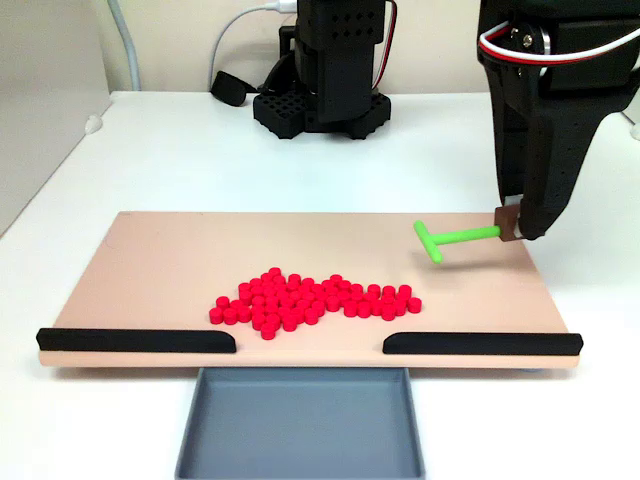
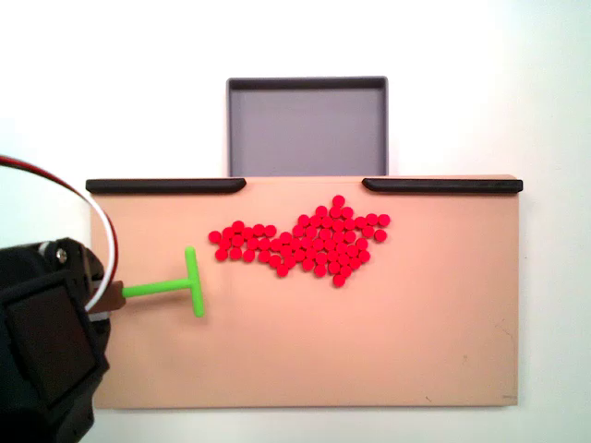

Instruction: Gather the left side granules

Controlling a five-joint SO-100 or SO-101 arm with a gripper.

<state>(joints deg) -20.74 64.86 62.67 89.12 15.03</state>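
Jaws clamp the pusher (image 2: 171, 287) stem; granules (image 2: 305, 242) lie mid-board (image 2: 443, 351), apart from its crossbar, so lower it flat behind the pile's near end before sweeping.

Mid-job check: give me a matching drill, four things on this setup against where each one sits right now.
Things:
1. tiny bright red plastic granules
2. green T-shaped pusher
3. grey rectangular tray
4. long black strips

Places:
A. held at its stem end by the gripper
B. off the board, behind the gap between the strips
C. along one board edge, either side of a gap
D. clustered mid-board

Pairs: 1-D, 2-A, 3-B, 4-C
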